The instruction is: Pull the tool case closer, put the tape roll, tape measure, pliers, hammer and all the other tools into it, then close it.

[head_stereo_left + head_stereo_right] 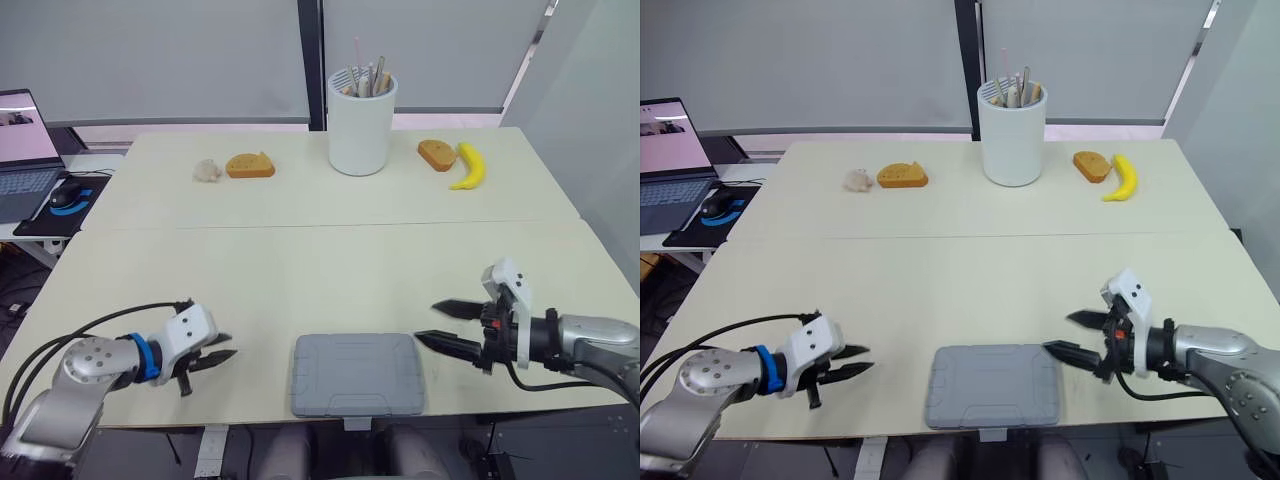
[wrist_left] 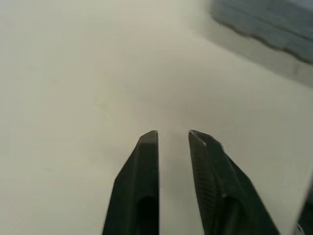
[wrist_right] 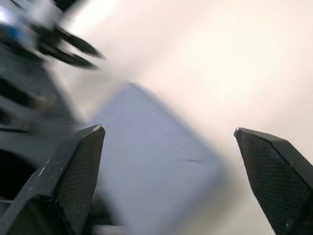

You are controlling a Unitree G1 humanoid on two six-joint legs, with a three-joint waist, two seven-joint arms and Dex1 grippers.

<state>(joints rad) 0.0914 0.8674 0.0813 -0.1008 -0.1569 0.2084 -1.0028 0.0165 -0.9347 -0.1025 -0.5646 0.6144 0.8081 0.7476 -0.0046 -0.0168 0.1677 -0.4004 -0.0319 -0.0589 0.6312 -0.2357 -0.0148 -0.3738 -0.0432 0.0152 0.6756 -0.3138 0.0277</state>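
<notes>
At the near table (image 1: 300, 270) edge, closed and flat: tool case (image 1: 356, 374). Just beside its right side, right gripper (image 1: 427, 322) spread wide; apart to its left, left gripper (image 1: 231, 346) narrowly parted. Seat the claw squarely on the rim, drag slowly; far back, white holder (image 1: 361, 125), banana (image 1: 468, 167)

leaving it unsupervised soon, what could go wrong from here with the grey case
The case lies at the near edge of the table; pulling it closer could tip it off. The right gripper, open, is beside its right side only, so a one-sided nudge might spin it.
</notes>
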